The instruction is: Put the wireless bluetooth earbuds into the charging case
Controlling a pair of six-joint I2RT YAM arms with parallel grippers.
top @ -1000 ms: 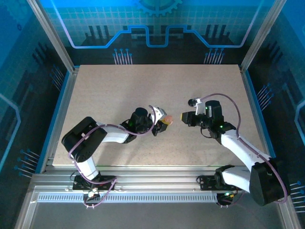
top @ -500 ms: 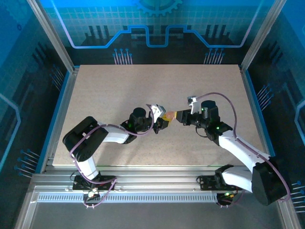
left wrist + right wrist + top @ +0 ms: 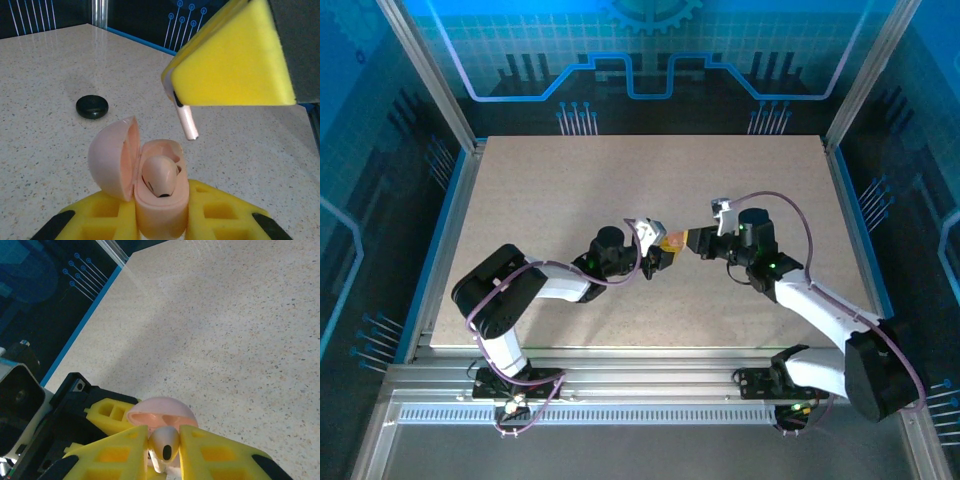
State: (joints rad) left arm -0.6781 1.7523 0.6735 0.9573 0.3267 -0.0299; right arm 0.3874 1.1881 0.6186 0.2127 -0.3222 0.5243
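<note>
Holding the pink charging case (image 3: 160, 215) by its two sides, the left jaws are pressed tight on it, and their yellow pads (image 3: 220, 212) hug it low down. The lid (image 3: 112, 157) hangs open to one side. The first earbud (image 3: 160, 176) already sits snug in its hole, and the spot beside it looks free. The right jaws come in from above, pinching the second earbud (image 3: 186, 121) between their own yellow pads (image 3: 235, 60). Its thin stem points down and hangs just above the open case, near it but not touching. From the right wrist, the same second earbud (image 3: 165, 445) shows squeezed between the pads, with the case (image 3: 160, 412) right behind it. From above, the left arm (image 3: 560, 282) and the right arm (image 3: 820, 300) meet near the middle of the counter (image 3: 570, 180). A small black puck (image 3: 92, 106) lies on the counter, well apart from all this. So the step in hand seems to be putting the second earbud into the case, and the job looks about half done for this pair. Next, the right arm should line the stem up with the free hole and go down slowly. The left jaws should hold the case steady. The right jaws should let go only once the earbud sits all the way in.
</note>
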